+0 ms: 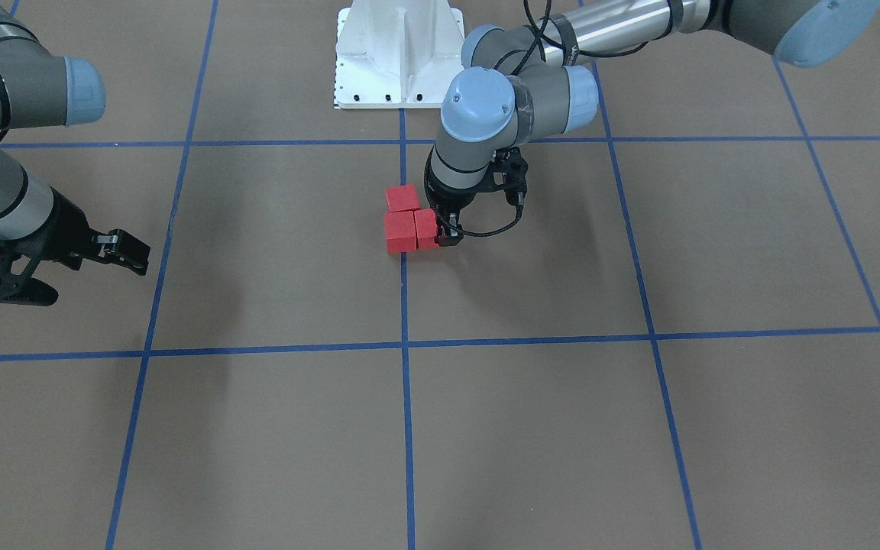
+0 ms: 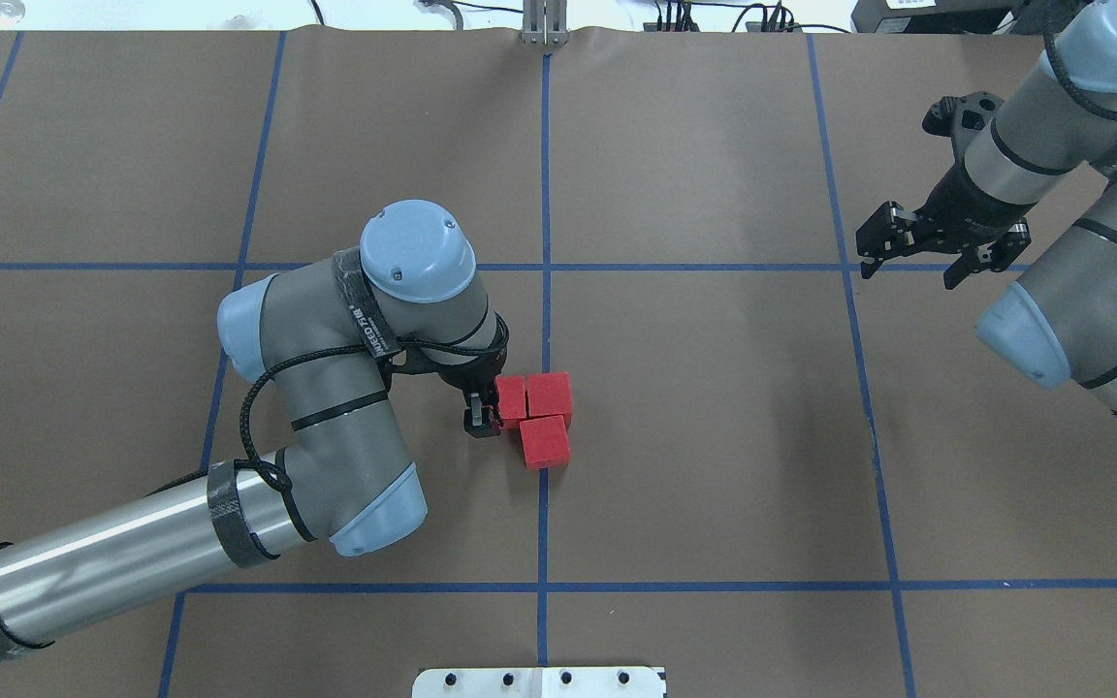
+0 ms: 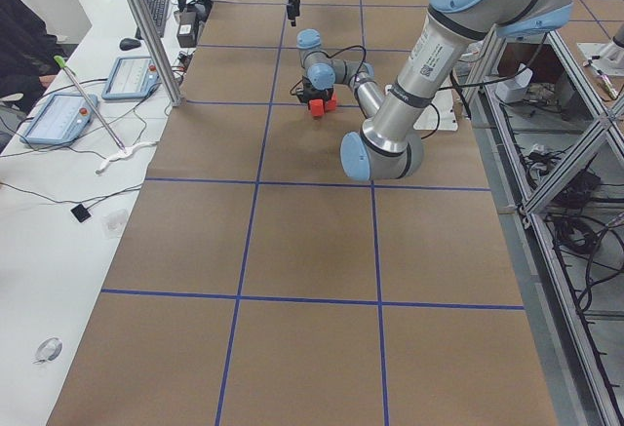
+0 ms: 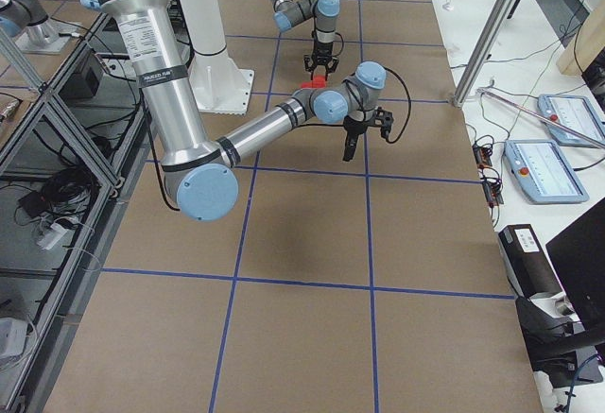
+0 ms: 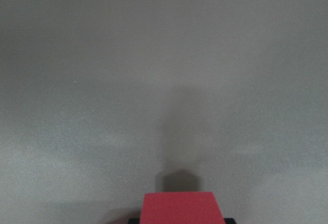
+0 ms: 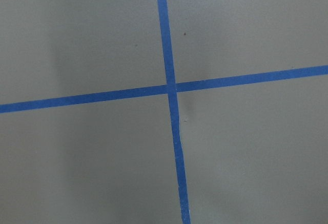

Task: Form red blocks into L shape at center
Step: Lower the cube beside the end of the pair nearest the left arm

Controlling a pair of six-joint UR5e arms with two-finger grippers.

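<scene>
Table [image 2: 714, 465]: we've got a brown surface under a blue tape grid.
Left arm [image 2: 326, 427]: folded low over the middle, wrist pointing down.
Right arm [image 2: 1082, 271]: well off to the right, over a tape crossing.
Right tool [image 2: 908, 274]: fingers spread wide, nothing between them.
Left tool [image 2: 481, 419]: tip touching the leftmost block's side; gripping or only touching, we can't tell.
Red blocks [image 2: 544, 417]: all three touching in an L at the center [image 2: 607, 388], on the middle tape line [image 2: 546, 320]; two sit side by side, one nearer the robot.
</scene>
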